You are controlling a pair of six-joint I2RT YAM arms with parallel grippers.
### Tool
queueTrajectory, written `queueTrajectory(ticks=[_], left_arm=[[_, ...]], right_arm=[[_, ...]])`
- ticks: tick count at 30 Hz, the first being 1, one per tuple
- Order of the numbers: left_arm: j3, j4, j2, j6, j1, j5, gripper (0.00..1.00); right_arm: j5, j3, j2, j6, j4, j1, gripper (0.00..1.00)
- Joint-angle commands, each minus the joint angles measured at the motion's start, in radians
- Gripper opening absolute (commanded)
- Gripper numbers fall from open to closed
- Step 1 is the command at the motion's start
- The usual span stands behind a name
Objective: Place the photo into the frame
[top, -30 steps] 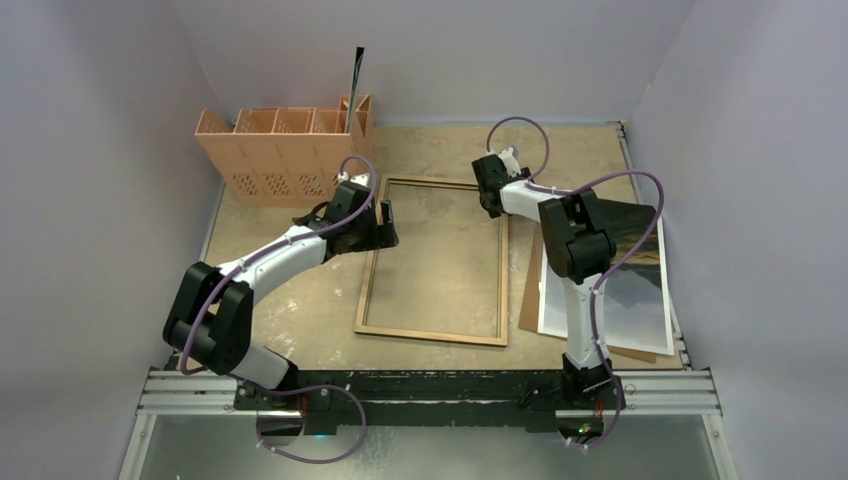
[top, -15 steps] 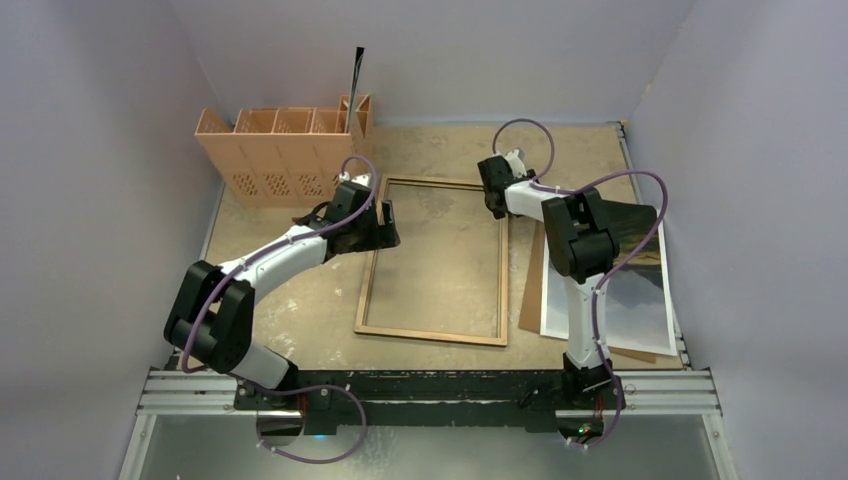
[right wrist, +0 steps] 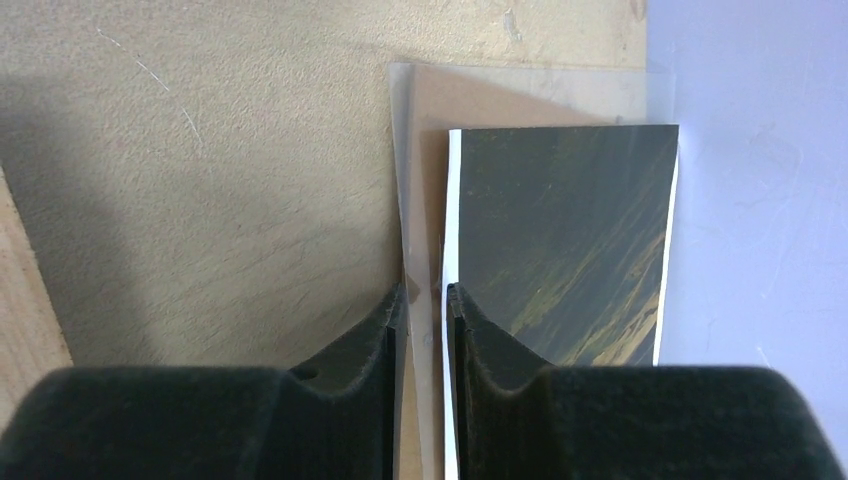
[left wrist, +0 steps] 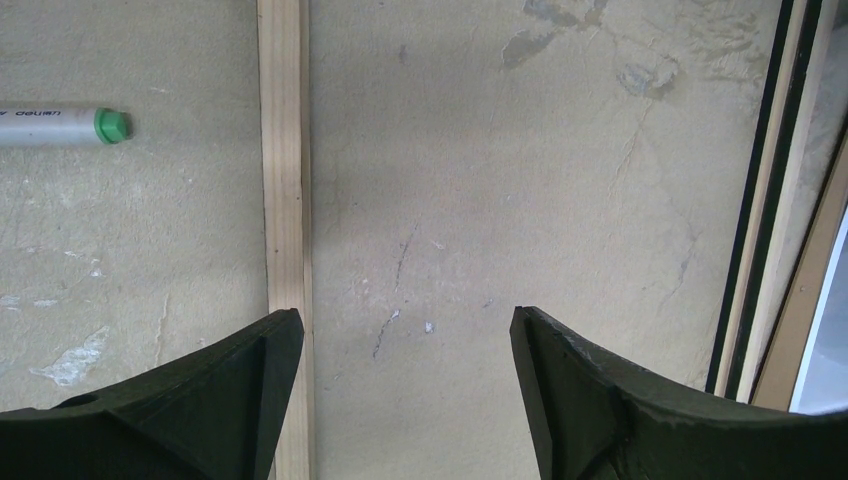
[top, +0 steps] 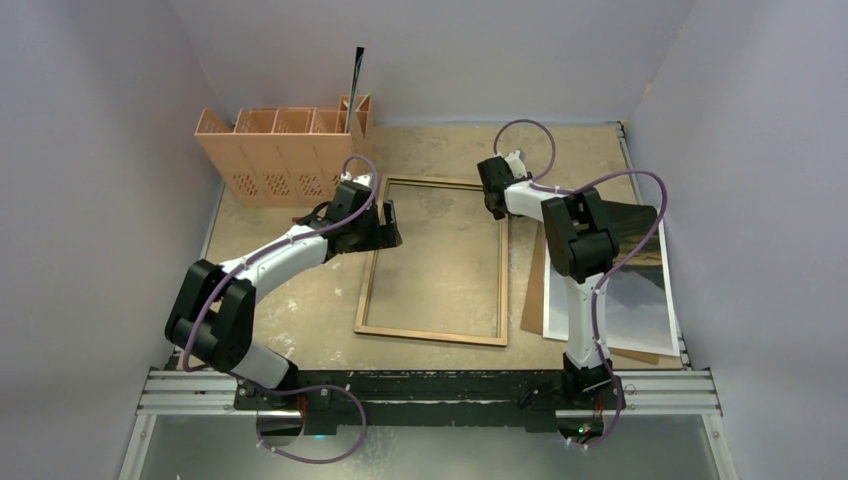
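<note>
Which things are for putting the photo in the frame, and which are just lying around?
For the job: photo, frame, brown backing board, clear sheet.
Lying about: green-capped marker, orange rack, dark strip standing in the rack.

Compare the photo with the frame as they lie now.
The frame is an open, wood-coloured rectangle with the tabletop showing through it; the photo is a solid print, dark at the back and pale blue-grey at the front, with a white border. The frame lies mid-table, directly on the surface; the photo lies at the right edge, on a brown board. Both lie flat, long sides running front to back.
</note>
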Motion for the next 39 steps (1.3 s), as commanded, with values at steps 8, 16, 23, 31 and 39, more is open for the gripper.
queueTrajectory(ticks=[8,16,23,31,39], left_arm=[[-0.011,0.038,0.011,-0.01,0.003,0.01,0.8],[-0.01,0.039,0.017,-0.009,0.003,0.007,0.8],[-0.01,0.038,0.022,-0.007,0.003,0.006,0.8],[-0.01,0.05,0.028,-0.001,0.003,0.032,0.8],[-0.016,0.098,0.031,-0.002,0.002,0.122,0.8]], right_arm=[[0.045,0.048,0.041,-0.008,0.085,-0.031,0.28],[0.026,0.067,0.08,-0.073,0.135,-0.038,0.28],[0.016,0.078,0.099,-0.077,0.16,-0.038,0.2],[0.025,0.081,0.055,-0.048,0.176,-0.036,0.0],[0.023,0.105,-0.034,-0.027,0.135,-0.025,0.0]])
